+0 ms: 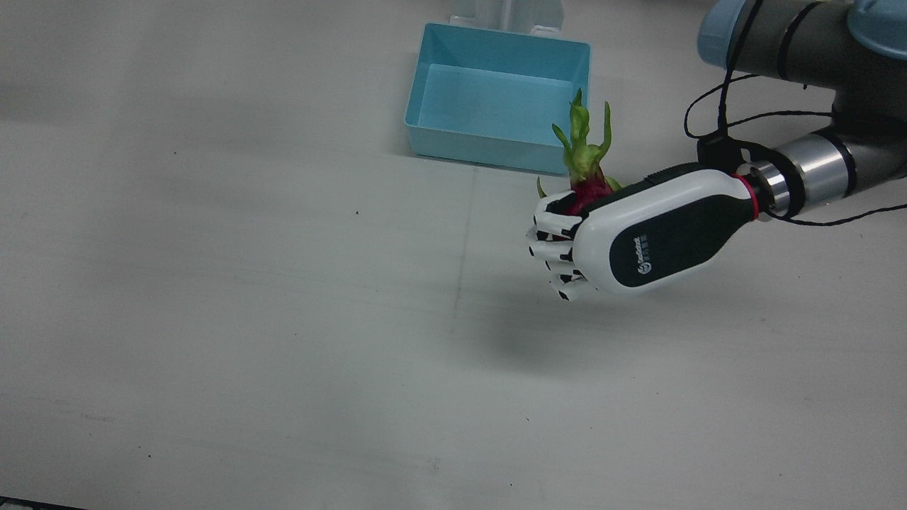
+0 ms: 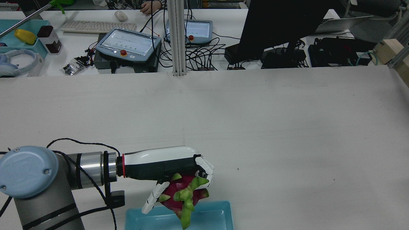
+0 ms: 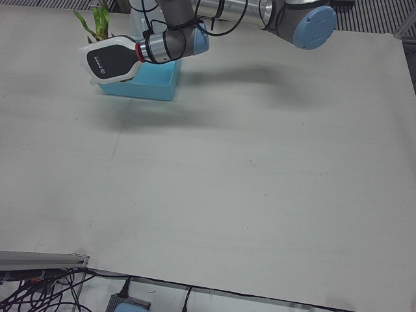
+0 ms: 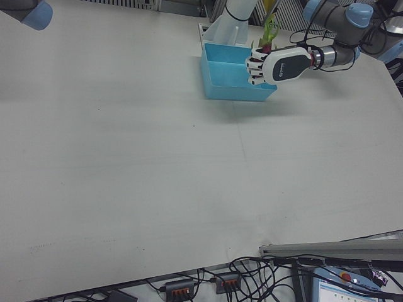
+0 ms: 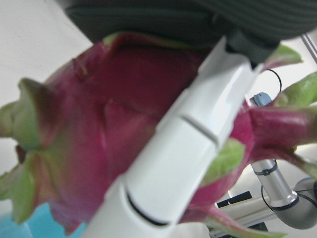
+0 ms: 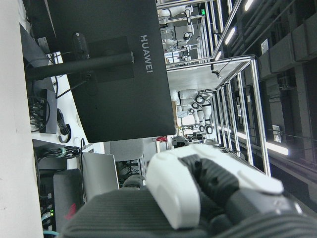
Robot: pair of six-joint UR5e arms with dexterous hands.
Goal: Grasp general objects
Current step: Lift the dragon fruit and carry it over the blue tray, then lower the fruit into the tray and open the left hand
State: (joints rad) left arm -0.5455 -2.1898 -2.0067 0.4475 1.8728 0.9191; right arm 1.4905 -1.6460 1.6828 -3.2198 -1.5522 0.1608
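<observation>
My left hand (image 1: 638, 237) is shut on a dragon fruit (image 1: 588, 195), magenta with green leaf tips pointing up and away from the palm. It holds the fruit in the air just off the near right corner of the light blue bin (image 1: 468, 149). In the rear view the hand (image 2: 166, 166) holds the fruit (image 2: 182, 191) above the bin's edge (image 2: 211, 217). The left hand view shows the fruit (image 5: 99, 148) close up with a white finger (image 5: 183, 158) across it. The right hand view shows only a part of my right hand (image 6: 198, 193).
The bin (image 4: 227, 85) stands at the robot's side of the table and looks empty inside. Past the table's far edge are a black monitor (image 2: 274, 28), control pendants (image 2: 127, 48) and cables. The left arm (image 3: 214, 19) reaches over the bin.
</observation>
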